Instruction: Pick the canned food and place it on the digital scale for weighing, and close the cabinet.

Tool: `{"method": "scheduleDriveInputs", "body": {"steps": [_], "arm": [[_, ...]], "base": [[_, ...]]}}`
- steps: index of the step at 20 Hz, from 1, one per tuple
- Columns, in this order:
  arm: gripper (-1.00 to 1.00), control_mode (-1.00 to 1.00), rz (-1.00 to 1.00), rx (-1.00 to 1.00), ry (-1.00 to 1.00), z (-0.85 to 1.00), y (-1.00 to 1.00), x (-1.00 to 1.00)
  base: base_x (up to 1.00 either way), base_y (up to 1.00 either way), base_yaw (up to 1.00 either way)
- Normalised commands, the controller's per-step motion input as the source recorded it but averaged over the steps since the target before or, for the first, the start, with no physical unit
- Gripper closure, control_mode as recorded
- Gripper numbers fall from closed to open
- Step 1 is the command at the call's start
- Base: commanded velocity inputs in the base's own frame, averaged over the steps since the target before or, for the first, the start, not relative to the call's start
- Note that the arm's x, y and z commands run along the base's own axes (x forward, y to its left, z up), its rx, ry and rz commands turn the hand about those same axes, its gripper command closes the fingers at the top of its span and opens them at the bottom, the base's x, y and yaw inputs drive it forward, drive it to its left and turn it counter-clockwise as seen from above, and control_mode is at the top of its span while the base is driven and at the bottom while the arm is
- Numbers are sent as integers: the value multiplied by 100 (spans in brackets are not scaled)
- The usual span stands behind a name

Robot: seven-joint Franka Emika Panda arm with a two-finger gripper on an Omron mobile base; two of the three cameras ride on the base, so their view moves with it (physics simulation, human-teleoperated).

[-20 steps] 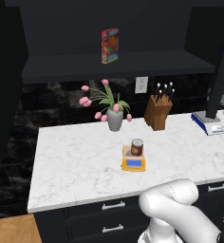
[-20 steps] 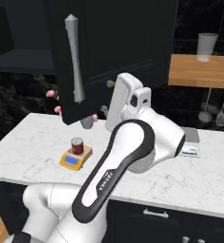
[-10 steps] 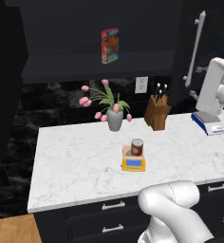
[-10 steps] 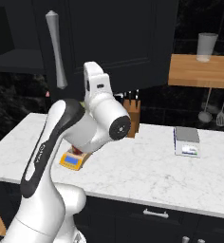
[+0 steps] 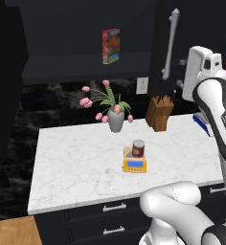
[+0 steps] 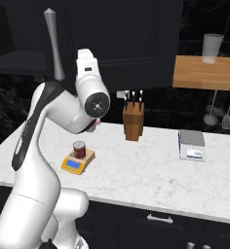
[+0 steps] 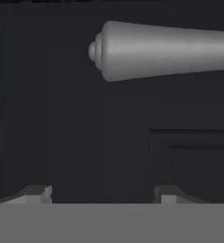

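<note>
Left base view: the canned food [image 5: 138,148] stands upright on the digital scale [image 5: 134,164], which sits on the white marble counter [image 5: 76,167] in front of a grey vase of pink tulips [image 5: 114,115]. A wooden knife block [image 5: 159,113] stands further right, near the wall. Above, the cabinet [image 5: 168,48] has its right door swung partly out, the silver bar handle [image 5: 169,45] facing the room, while a colourful red box [image 5: 110,46] stands on the exposed shelf. The white arm reaches up just beside the door's outer face.

Right base view: the can rests on the yellow-orange scale's platform [image 6: 79,161], blue display toward the counter edge. The knife block [image 6: 133,120] stands behind it to the right, and a white and blue scale [image 6: 191,145] lies further right — well apart from the can. The arm's wrist sits in front of the black door, below the handle [image 6: 53,44].

Hand view: the gripper [image 7: 102,194] faces the black panelled door close up, the handle's rounded end [image 7: 147,51] across the top. Both fingertips [image 7: 37,193] stand apart with only the door between them — open, holding nothing.
</note>
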Motion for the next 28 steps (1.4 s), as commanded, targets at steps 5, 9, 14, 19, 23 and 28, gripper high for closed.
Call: {"method": "scheduleDriveInputs", "body": {"steps": [5, 9, 14, 19, 23, 28], "arm": [[-100, -100, -2, -1, -2, 0, 4, 60], [-100, -100, 0, 0, -4, 0, 3, 52], [-100, -100, 0, 0, 0, 0, 0, 40], [-100, -100, 0, 0, 0, 0, 0, 52], [-100, -100, 0, 0, 0, 0, 0, 60], [-100, -100, 0, 0, -1, -13, 0, 76]], "base": [[0, 0, 0], [0, 0, 0], [0, 0, 0], [0, 0, 0], [0, 0, 0], [0, 0, 0]]}}
